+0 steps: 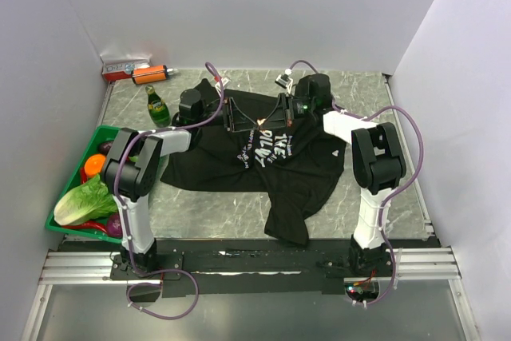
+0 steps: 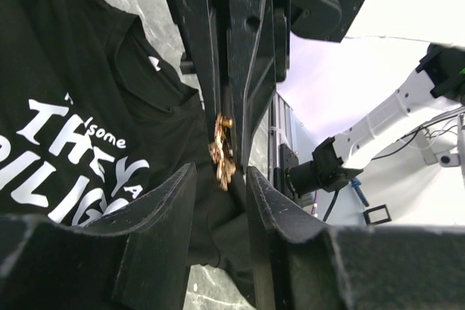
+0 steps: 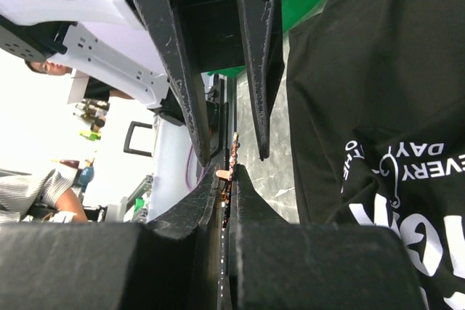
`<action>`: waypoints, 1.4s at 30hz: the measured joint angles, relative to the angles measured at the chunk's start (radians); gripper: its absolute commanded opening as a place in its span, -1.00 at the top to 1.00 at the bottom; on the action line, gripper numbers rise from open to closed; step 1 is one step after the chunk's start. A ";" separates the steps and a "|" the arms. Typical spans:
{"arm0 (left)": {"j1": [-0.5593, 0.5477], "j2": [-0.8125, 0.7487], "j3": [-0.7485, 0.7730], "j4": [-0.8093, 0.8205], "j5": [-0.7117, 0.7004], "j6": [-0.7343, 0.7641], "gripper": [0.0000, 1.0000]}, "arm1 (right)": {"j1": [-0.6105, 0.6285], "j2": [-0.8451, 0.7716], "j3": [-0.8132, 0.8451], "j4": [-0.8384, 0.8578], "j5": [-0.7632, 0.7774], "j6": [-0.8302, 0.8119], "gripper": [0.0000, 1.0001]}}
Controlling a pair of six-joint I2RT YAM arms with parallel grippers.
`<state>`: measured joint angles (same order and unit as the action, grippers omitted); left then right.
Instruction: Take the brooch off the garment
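The garment (image 1: 295,173) sprawls slack on the near side of the brooch (image 1: 259,123), so the cloth can probably lift with a pull. At the brooch, the right gripper (image 3: 229,172) pinches it edge-on, jaws nearly closed, while the left gripper (image 2: 221,170) flanks it with jaws apart, likely steadying. Beyond the brooch, the collar stops short of the table (image 1: 351,93) edge, which leaves room to draw away.

The left tool (image 1: 236,116) and right tool (image 1: 281,109) meet tip to tip above the far part of the shirt (image 1: 295,173), which lies on the desk (image 1: 231,205) beneath both. The brooch (image 2: 221,152) sits between them, pinched by the right tool's fingers (image 3: 251,266), with the left tool's fingers (image 2: 163,208) apart on either side of it. Left of the left tool is a bottle (image 1: 157,106); behind that, a box (image 1: 124,68). Nearer and further left, a tray (image 1: 102,131) holds a lettuce (image 1: 84,201)
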<state>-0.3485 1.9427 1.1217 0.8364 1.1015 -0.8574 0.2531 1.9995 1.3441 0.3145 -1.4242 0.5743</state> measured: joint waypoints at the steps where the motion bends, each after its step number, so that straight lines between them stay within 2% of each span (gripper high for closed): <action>1: 0.000 0.006 0.004 0.014 0.000 -0.014 0.28 | 0.002 0.000 0.000 -0.004 -0.001 -0.003 0.94; 5: 0.000 0.024 0.016 0.047 0.000 -0.056 0.35 | 0.006 0.004 0.005 -0.027 -0.003 -0.015 0.94; 11: 0.001 0.060 0.055 0.082 0.001 -0.092 0.59 | 0.007 0.029 0.044 -0.053 -0.005 -0.030 0.94; 15: 0.007 0.080 0.065 0.085 0.000 -0.106 0.98 | 0.006 0.045 0.055 -0.058 -0.015 -0.041 0.94; 17: 0.011 0.086 0.067 0.086 0.002 -0.112 0.98 | 0.008 0.053 0.061 -0.062 -0.011 -0.045 0.91; 20: 0.011 0.086 0.067 0.086 0.003 -0.116 0.98 | 0.008 0.056 0.070 -0.080 -0.014 -0.058 0.53; 21: 0.011 0.086 0.068 0.086 0.004 -0.115 0.98 | 0.008 0.056 0.076 -0.093 -0.013 -0.066 0.25; 23: 0.012 0.086 0.073 0.084 0.005 -0.106 0.98 | 0.008 0.056 0.082 -0.106 -0.009 -0.072 -0.03; 24: 0.012 0.086 0.076 0.080 0.008 -0.099 0.98 | 0.006 0.056 0.081 -0.098 -0.004 -0.062 -0.25; 26: 0.013 0.085 0.080 0.068 0.012 -0.081 0.98 | -0.002 0.056 0.067 -0.038 0.003 -0.008 -0.35; 29: 0.018 0.085 0.081 0.035 0.020 -0.050 0.98 | -0.037 0.052 0.029 0.068 0.010 0.093 -0.37; 34: 0.031 0.083 0.082 -0.007 0.023 -0.017 0.98 | -0.121 0.048 0.042 0.042 0.018 0.107 -0.30; 37: 0.037 0.081 0.082 -0.018 0.023 -0.011 0.98 | -0.138 0.039 0.080 -0.070 0.045 0.017 -0.26; 42: 0.040 0.081 0.083 0.001 0.022 -0.032 0.98 | -0.080 -0.005 0.143 -0.352 0.133 -0.269 -0.25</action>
<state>-0.3080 2.0235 1.2049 0.8375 1.1236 -0.8890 0.1726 1.9945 1.4868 -0.0372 -1.2915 0.3058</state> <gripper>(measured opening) 0.021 0.626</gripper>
